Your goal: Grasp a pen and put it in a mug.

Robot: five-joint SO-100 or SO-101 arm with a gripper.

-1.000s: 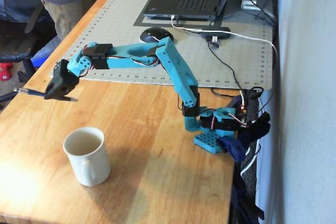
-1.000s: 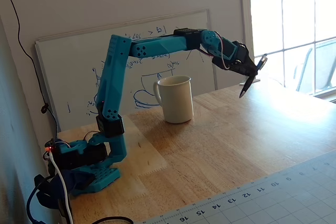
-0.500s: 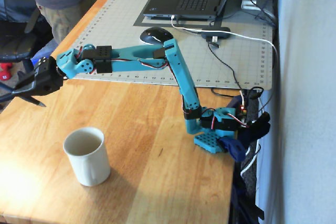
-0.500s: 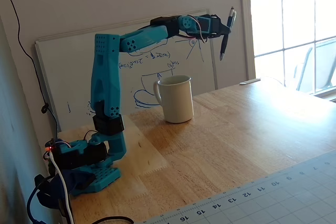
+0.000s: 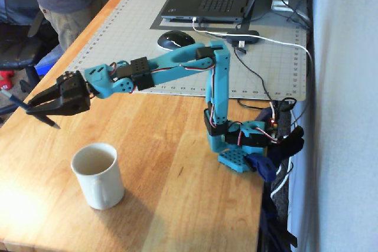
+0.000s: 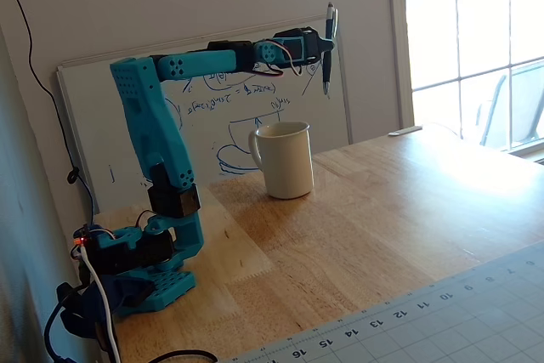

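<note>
In a fixed view from above and behind my arm, my gripper [image 5: 36, 105] is high over the wooden table [image 5: 177, 146], and its two black fingers are pressed shut on the pen [image 5: 32, 112]. The pen pokes out both ways, one end up to the left and one end down to the right. The mug [image 5: 98, 175] stands lower in this picture, open side up, with its handle turned toward the camera. From here the pen looks off to one side of the mug, not right over the hole. If I let go now, I think the pen would miss, hit the wood and roll away.

In a fixed view from the side, the gripper [image 6: 323, 44] holds the pen [image 6: 328, 47] almost straight up and down, tip pointing down. The mug [image 6: 282, 159] sits under it and a bit to the left in this picture. The tip is well above the rim. I cannot tell from here how far front or back the pen is from the mug.

Here is what worries me. The pen is thin and smooth, so it may slip or tilt in the fingers. If I go down crooked, the tip may knock the rim and tip the mug
</note>
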